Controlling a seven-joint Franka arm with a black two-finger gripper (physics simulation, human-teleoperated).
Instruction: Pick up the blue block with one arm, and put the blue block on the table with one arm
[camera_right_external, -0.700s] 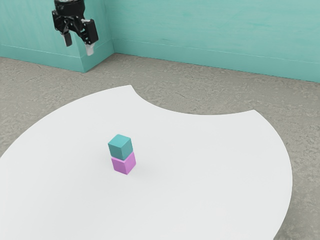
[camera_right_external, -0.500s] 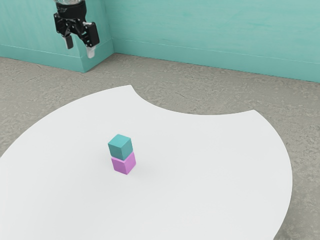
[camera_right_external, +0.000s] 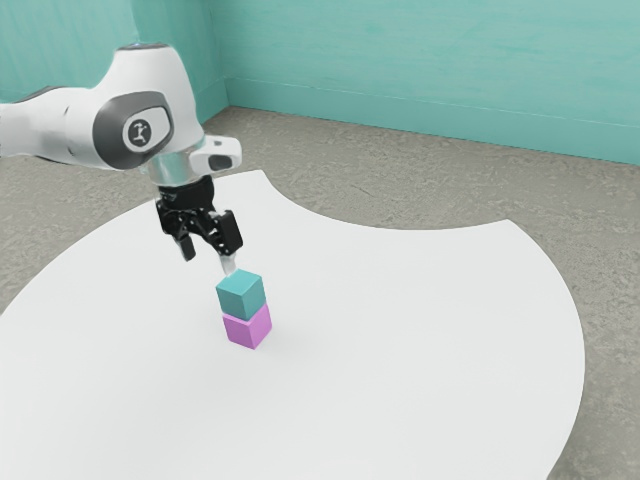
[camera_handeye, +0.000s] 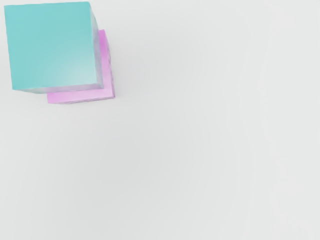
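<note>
Teal walls (camera_right_external: 420, 60) rise behind a round white counter (camera_right_external: 430, 350) with a scooped far edge. The white jointed arm (camera_right_external: 70, 125) holds its wide, empty fingers (camera_right_external: 228, 265) near the teal-blue cube (camera_right_external: 240, 295), atop a pink-purple cube (camera_right_external: 247, 326). An off-centre descent could topple both; generous room separates them from the exterior view's right edge of the counter.

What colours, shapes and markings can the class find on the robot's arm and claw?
The arm has smooth, rounded white casing. A dark grey, rounded band frames a paler patch bearing a small dark emblem. The claw is mostly black and angular, speckled with light spots, and one of its two fingers has a whitish tip.
</note>
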